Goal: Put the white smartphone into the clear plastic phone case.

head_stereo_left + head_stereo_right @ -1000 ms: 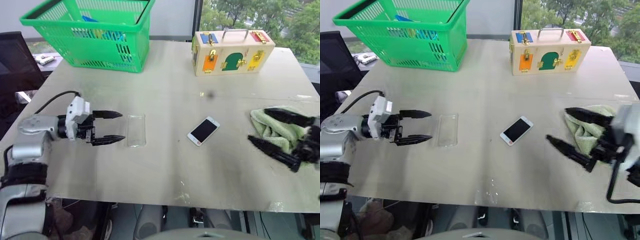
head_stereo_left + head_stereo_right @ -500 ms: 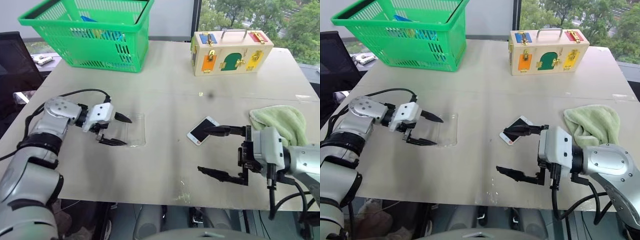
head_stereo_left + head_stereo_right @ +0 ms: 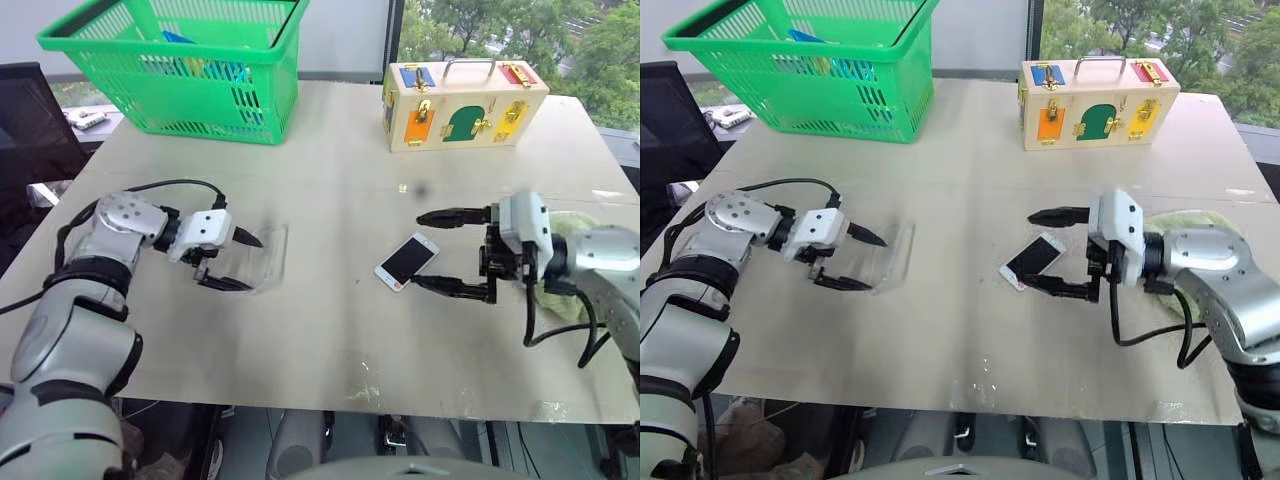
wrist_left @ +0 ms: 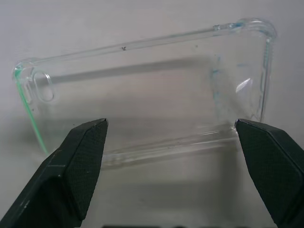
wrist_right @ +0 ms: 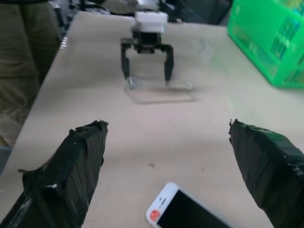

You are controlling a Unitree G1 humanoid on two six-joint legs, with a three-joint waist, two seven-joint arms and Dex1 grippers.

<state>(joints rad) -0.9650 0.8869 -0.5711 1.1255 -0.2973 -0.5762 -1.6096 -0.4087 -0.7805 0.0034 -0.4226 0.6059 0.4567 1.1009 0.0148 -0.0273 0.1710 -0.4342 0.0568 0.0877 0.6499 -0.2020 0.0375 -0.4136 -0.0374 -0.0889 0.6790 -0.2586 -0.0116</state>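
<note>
The clear plastic phone case [image 3: 268, 258] lies on the table at the left, seemingly tipped up on one long edge. My left gripper [image 3: 250, 264] is open, one fingertip at each end of the case's near long side. The left wrist view shows the case [image 4: 142, 85] just beyond the left gripper [image 4: 171, 124]; I cannot tell whether they touch. The white smartphone [image 3: 406, 261] lies screen up near the table's middle. My right gripper [image 3: 418, 249] is open over it with a finger on either side and nothing held. In the right wrist view the smartphone [image 5: 190, 213] sits low between the fingers.
A green basket [image 3: 180, 60] stands at the far left and a wooden latch box [image 3: 465, 105] at the far right. A green cloth [image 3: 1175, 217] lies behind my right arm. A person's trousers [image 5: 23, 47] show beside the table.
My right gripper swung left from the green cloth and now straddles the smartphone. My left gripper moved down at the case and tipped downward. The case looks nudged and tilted.
</note>
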